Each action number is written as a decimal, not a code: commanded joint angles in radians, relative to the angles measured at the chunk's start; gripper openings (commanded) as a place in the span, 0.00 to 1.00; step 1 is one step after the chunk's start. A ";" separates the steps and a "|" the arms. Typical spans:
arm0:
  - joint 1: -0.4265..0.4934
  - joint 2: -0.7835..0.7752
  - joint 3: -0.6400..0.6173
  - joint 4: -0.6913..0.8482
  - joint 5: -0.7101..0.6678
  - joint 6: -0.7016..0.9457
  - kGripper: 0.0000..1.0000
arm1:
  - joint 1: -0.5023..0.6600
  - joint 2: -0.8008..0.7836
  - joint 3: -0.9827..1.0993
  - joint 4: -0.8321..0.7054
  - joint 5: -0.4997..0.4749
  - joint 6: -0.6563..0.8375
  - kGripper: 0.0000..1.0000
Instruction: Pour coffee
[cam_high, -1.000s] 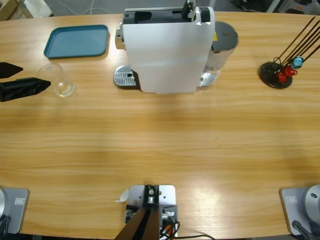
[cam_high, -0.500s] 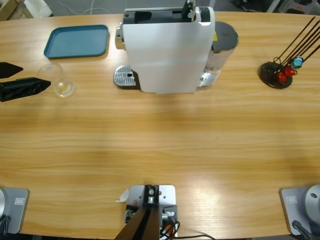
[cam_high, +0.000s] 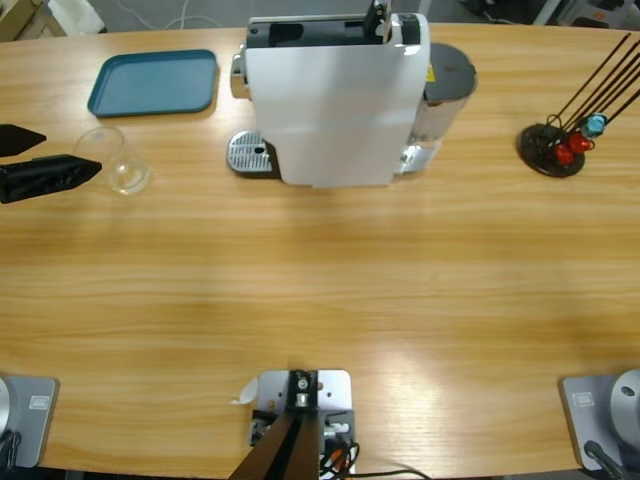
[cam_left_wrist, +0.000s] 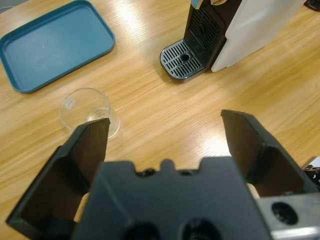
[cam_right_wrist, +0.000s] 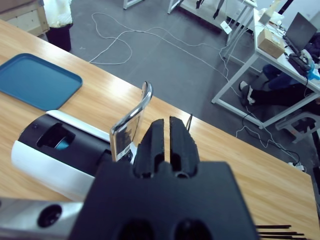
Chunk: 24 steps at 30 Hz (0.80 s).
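Where glass (cam_high: 113, 160) stands, fingers (cam_left_wrist: 80, 165) apart.

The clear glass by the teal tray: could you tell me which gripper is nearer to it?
Left. The left gripper, jaws open, sits right beside the clear glass. The right gripper, jaws shut, hangs above the coffee machine, far from it.

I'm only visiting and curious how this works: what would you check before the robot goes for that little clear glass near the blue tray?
1. Left gripper open: ok, jaws wide apart.
2. Small clear drinking glass upright, free of the jaws: ok.
3. Glass holds coffee: not ok, looks empty.
4. Silver drip grate of the big white coffee machine bare: ok.
5. Teal rectangular tray unoccupied: ok.
6. Right gripper clear of the glass: ok, shut above the machine.
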 joint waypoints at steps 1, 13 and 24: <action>-0.008 0.038 0.031 -0.011 -0.007 -0.009 0.96 | -0.008 0.089 -0.022 -0.012 -0.018 -0.007 0.00; -0.008 0.043 0.031 -0.011 -0.007 -0.009 0.96 | 0.068 0.188 -0.078 -0.007 -0.006 0.003 0.00; -0.008 0.046 0.031 -0.011 -0.007 -0.009 0.96 | 0.103 0.284 -0.116 -0.007 0.060 0.026 0.00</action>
